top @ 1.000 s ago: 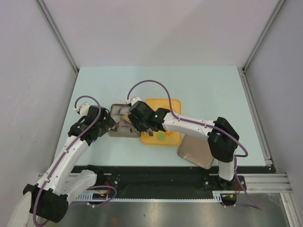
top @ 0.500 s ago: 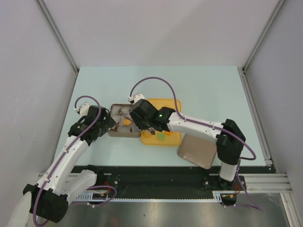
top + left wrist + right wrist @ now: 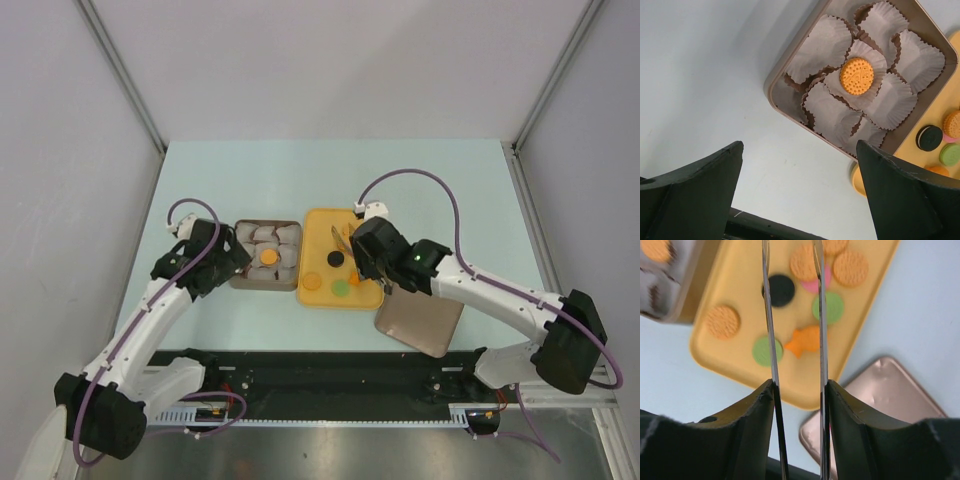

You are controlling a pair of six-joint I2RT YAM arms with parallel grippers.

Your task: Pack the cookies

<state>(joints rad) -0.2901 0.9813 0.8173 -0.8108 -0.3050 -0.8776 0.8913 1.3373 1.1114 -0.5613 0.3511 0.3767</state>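
Note:
Several cookies lie on the yellow tray [image 3: 318, 222]: a black one [image 3: 337, 258], green ones and orange ones. In the right wrist view the tray [image 3: 730, 357] holds the black cookie [image 3: 780, 290], green cookies [image 3: 764, 350], round orange ones [image 3: 723, 321], a pink one [image 3: 812, 286] and an orange fish-shaped piece [image 3: 805, 339]. One orange cookie [image 3: 268, 257] [image 3: 856, 76] lies in a paper cup in the tin [image 3: 240, 278] [image 3: 771, 87]. My right gripper [image 3: 362, 255] [image 3: 799, 385] is shut on metal tongs [image 3: 771, 340], their tips apart and empty above the tray. My left gripper [image 3: 222, 262] [image 3: 799, 150] is open and empty beside the tin's left side.
The tin's lid [image 3: 420, 320] [image 3: 875, 390] lies right of the tray, near the table's front edge. White paper cups [image 3: 822, 45] fill the tin. Grey walls enclose the table on three sides.
My right arm has pulled back from over the tin and moved right over the tray. The orange cookie now shows uncovered in the tin. The left arm has barely moved.

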